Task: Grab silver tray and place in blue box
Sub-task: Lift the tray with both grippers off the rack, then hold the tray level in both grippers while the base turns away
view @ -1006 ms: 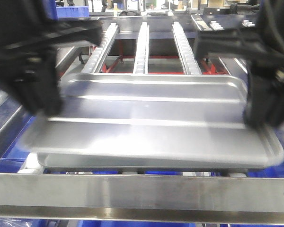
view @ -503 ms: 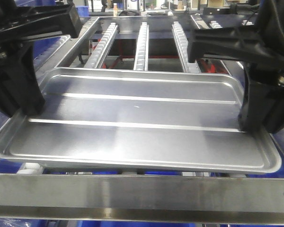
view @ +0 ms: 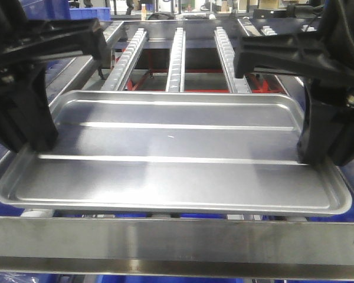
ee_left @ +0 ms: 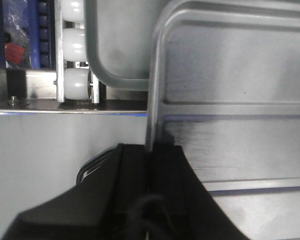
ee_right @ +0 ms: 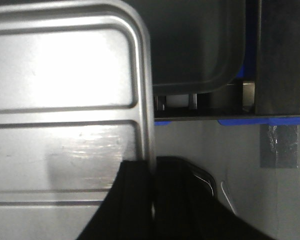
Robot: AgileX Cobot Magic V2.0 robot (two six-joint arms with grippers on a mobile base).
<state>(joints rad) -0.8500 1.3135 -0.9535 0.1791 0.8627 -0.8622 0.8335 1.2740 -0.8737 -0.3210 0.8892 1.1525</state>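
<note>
The main risk is the grip itself. Each hand pinches only a thin, slick rim, so the silver tray could swing about the line between the two pinch points or slide out. That looks most likely if one arm leads the other, which would drag the rim out of the trailing fingers. The tray's near edge also sits just above the steel bar across the bottom of the front view, and a dip could catch it there.

The tray spans the centre of the front view, in front of the roller rails. It is carried between the hands, one at each short end.

In the left wrist view, the left hand is clamped on the rim at lower centre, one finger inside the tray and one outside. The right hand grips the opposite rim the same way. A duller tray lies beneath, toward the top of both wrist views.

Only strips of blue show under the tray's near edge, and I cannot tell whether they belong to the box.
</note>
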